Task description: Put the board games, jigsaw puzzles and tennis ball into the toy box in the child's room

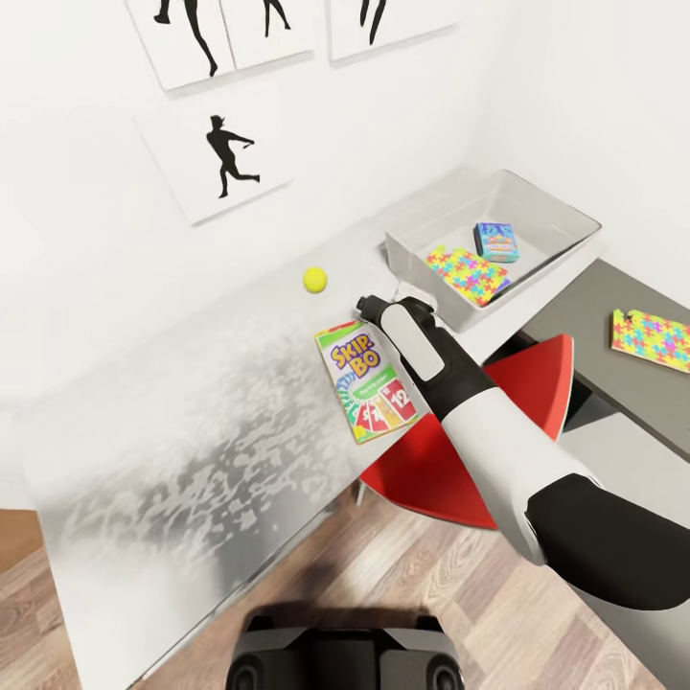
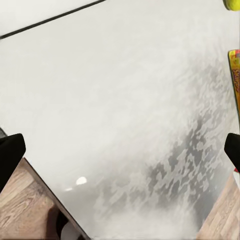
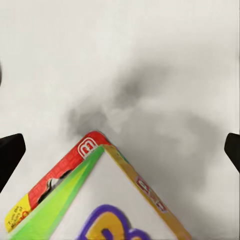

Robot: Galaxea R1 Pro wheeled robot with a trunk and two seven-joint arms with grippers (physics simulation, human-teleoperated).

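The green-yellow-red Skip-Bo board game [image 1: 369,380] lies flat on the pale table [image 1: 192,431] near its front edge. My right gripper [image 1: 367,307] hovers over the box's far end, open, with the box corner [image 3: 107,200] between its spread fingertips [image 3: 10,150]. The tennis ball [image 1: 314,279] rests on the table just beyond it. The grey toy box [image 1: 556,216] at the back right holds a small blue board game [image 1: 496,241] and a jigsaw puzzle [image 1: 467,273]. A second jigsaw puzzle [image 1: 652,340] lies on the dark lower section. My left gripper [image 2: 120,150] is open over bare tabletop. The bed is out of view.
A red chair [image 1: 460,460] sits tucked under the table below my right arm. White wall panels with black silhouettes [image 1: 228,153] hang behind the table. Wooden floor [image 1: 402,565] runs along the table's front edge. The left wrist view catches the ball [image 2: 232,4] and the Skip-Bo edge [image 2: 235,75].
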